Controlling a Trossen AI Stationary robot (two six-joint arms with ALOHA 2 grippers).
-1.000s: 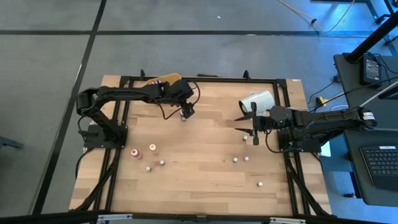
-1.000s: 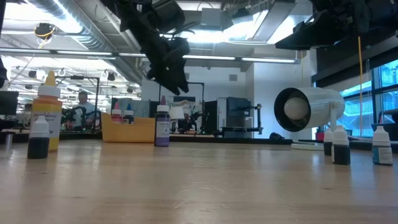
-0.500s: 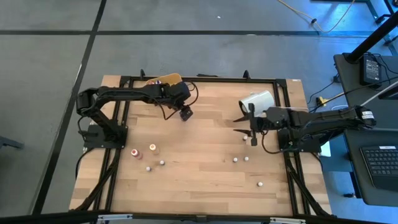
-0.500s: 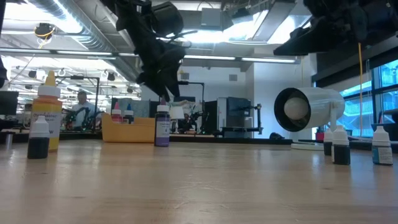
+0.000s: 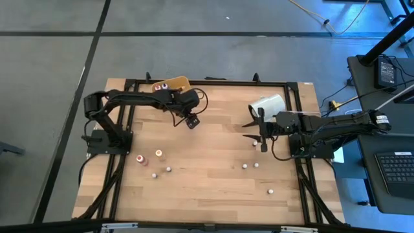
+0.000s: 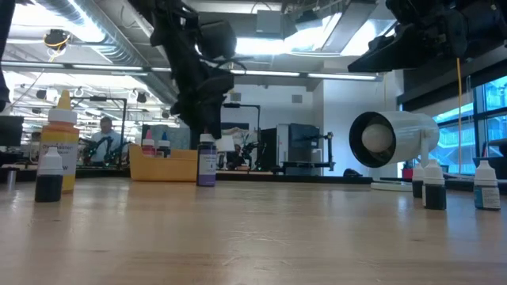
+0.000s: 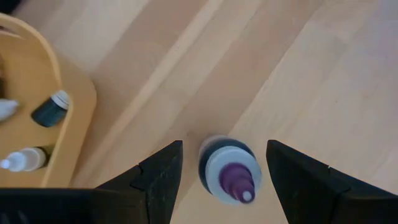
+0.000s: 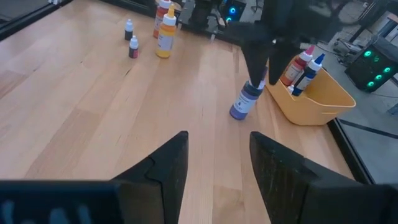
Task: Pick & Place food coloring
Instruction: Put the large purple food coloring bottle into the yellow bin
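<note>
Hovering over the purple food coloring bottle (image 7: 227,175), the left gripper (image 7: 221,165) has its fingers spread, one on each side of the upright bottle, not touching it. At its ten o'clock, the yellow-orange tray (image 7: 74,134) holds several small bottles (image 7: 51,108). The right gripper (image 5: 254,129) hangs open near the table's three o'clock edge, beside the white cylinder (image 5: 268,105).

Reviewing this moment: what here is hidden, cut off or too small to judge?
- Purple bottle: in the high view the left end effector covers it.
- Contact: the left wrist view shows the fingers open on either side of the bottle, gaps showing.
- Tray: cut off by the left wrist view's edge, so its bottle count is unknown.
- Small bottles: colors too small to tell in the high view.
- Right end effector: open, waiting beside the white cylinder.
</note>
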